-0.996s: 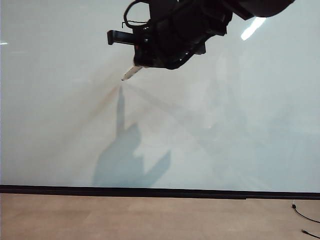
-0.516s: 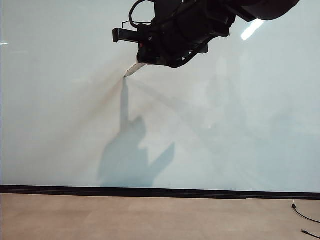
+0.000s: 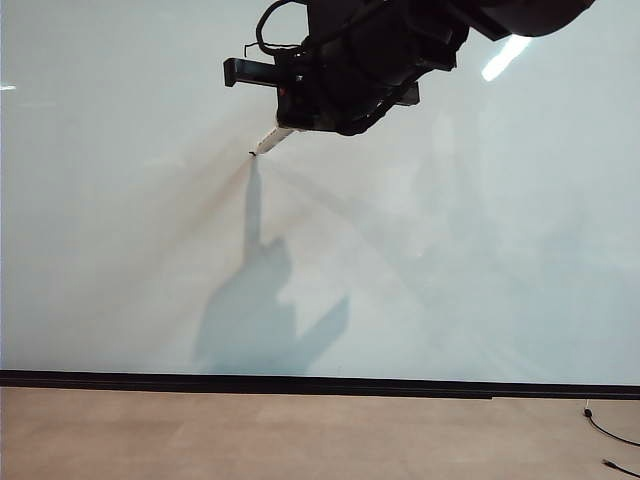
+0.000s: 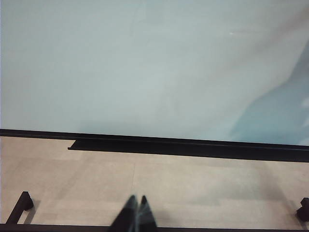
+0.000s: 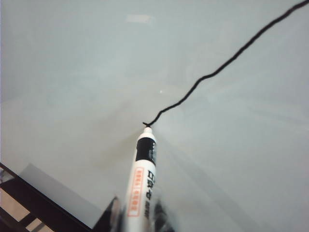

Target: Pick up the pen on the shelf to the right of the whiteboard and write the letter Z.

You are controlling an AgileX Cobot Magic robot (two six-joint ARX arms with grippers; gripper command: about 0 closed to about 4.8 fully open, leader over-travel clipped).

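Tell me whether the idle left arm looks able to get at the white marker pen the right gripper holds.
Probably not. The left gripper sits shut and low over the tan floor, while the white marker pen is clamped in the right gripper, tip on the glossy whiteboard high up.

From my station the exterior view shows a tan floor (image 3: 300, 435) running across the bottom, pale and evenly lit. At its far right edge I see a thin black cable (image 3: 608, 432) trailing over the floor, with a small dark plug end lying just beyond it. A bright window glare (image 3: 506, 56) shines near the top right. In the left wrist view I see the same tan floor (image 4: 193, 188), and a long black shelf (image 4: 183, 146) lies along its far edge. Two dark frame pieces stand at the near corners, one black bracket (image 4: 20, 207) on one side and another (image 4: 303, 209) opposite.
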